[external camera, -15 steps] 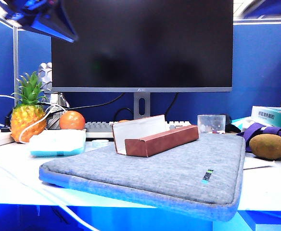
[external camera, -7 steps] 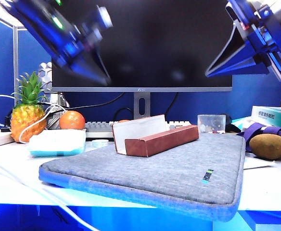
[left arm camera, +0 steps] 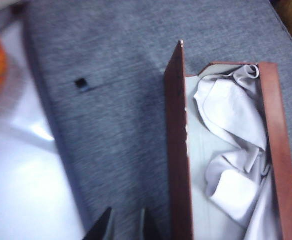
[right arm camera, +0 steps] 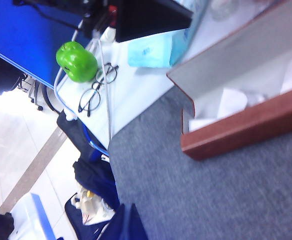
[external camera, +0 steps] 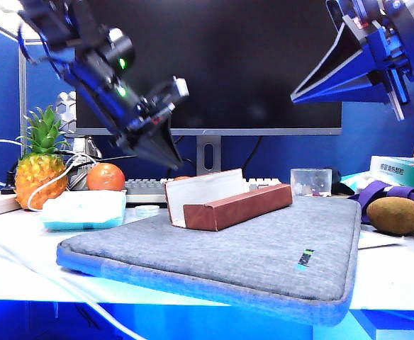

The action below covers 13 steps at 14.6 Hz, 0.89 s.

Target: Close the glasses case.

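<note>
Approaching lid | glasses case [external camera: 228,200] open on sleeve [external camera: 264,255], centre, flap upright at far side | left hand [external camera: 166,152] narrow, empty, above flap for push-down | right hand [external camera: 317,85] upper right, shut, empty.

The right pincer [external camera: 295,95] is cut by the exterior picture's edge. Beside the left pincer [left arm camera: 125,225], the long reddish-brown leather-like glasses case [left arm camera: 226,150] runs off-frame.

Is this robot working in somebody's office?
Probably yes, an office desk: a big dark monitor stands over a keyboard, with blue partition walls behind. The open glasses case lies on a grey laptop sleeve.
</note>
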Tool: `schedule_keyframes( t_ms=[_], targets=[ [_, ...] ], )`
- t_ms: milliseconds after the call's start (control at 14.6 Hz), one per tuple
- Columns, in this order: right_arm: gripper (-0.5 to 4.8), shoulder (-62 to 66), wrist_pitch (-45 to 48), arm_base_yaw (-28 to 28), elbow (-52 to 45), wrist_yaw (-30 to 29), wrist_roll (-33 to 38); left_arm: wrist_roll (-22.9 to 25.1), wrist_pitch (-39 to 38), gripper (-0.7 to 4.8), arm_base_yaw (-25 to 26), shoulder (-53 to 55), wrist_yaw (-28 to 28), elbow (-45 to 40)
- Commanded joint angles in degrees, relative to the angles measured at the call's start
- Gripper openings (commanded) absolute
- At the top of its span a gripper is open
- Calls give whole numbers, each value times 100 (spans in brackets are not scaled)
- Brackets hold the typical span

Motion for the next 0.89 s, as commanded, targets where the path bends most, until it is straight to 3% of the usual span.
schedule_keyframes(
  t_ms=[69, 343, 686, 823, 892],
  targets=[
    [-6, -20, 35, 0, 37, 83, 15, -13, -140, 84, -7, 166, 317, 35],
    [-6, -20, -74, 0, 37, 916, -157, -13, -354, 84, -13, 173, 627, 35],
    [-6, -20, -94, 0, 37, 872, -155, 28, -573, 84, -442, 319, 1091, 31],
    [-6, -20, -94, 0, 37, 848, -155, 236, -560, 84, -778, 341, 544, 50],
    [-6, -20, -92, 0, 37, 852, -157, 254, -741, 84, -828, 339, 870, 197]
  ],
)
